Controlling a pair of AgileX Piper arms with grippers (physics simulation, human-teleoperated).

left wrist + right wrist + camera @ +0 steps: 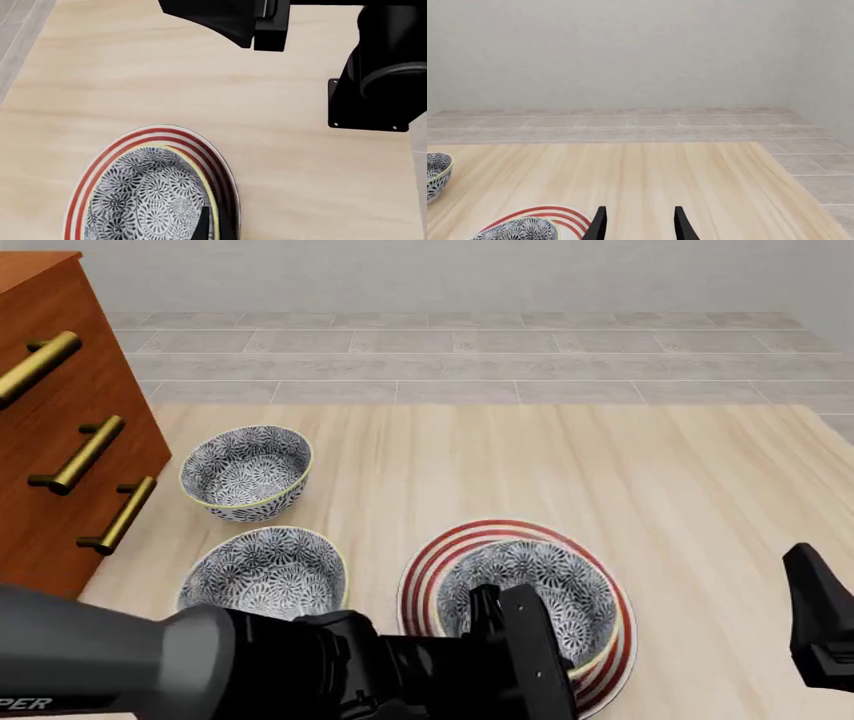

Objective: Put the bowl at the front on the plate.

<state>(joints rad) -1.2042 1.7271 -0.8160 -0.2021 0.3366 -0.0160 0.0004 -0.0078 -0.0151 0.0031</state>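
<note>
Sitting inside the large round white plate with three red rings (427, 565), the round blue-and-white floral ceramic bowl with the pale yellow rim (547, 585) appears already placed, so the step in hand looks like the release. The left gripper (521, 640) hangs directly over the bowl's near rim. One dark fingertip (202, 225) shows against the rim in the left wrist view, but whether its fingers clamp the rim or stand apart I cannot tell. The right gripper (639, 222) waits well off to the side of the plate, its fingers apart and empty. Two matching floral bowls, one (264, 570) just beside the left arm and one (246, 470) farther ahead near the wooden drawer cabinet with brass handles (60, 410), stand on the pale wooden table (641, 470). The next move probably calls for parting the fingers if needed and lifting straight up without dragging the bowl.
</note>
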